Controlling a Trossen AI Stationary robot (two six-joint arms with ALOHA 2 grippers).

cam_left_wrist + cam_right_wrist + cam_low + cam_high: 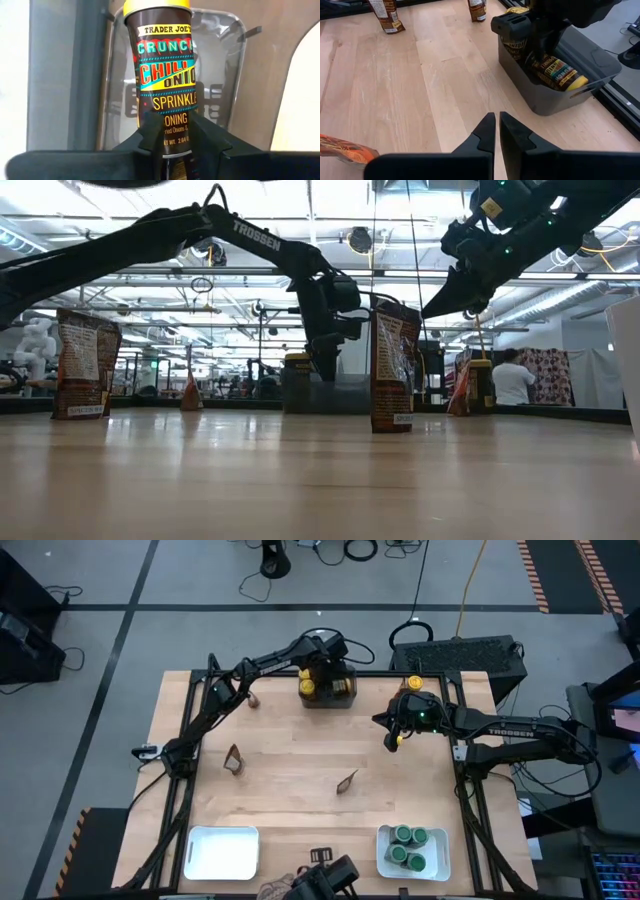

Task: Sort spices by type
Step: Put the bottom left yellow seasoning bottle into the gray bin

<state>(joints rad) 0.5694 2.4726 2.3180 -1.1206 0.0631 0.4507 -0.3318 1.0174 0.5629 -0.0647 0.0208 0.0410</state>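
While the left gripper (172, 131) is over a yellow-lidded Trader Joe's chili onion jar (164, 75) inside the dark grey bin (330, 697) at the table's (300, 760) far edge, the right gripper (497, 131) hovers nearby, jaws closed and empty.

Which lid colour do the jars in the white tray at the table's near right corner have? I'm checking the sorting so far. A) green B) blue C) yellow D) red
A: the high view shows the white tray holding only green-lidded jars, while some yellow-lidded ones sit in the dark bin.
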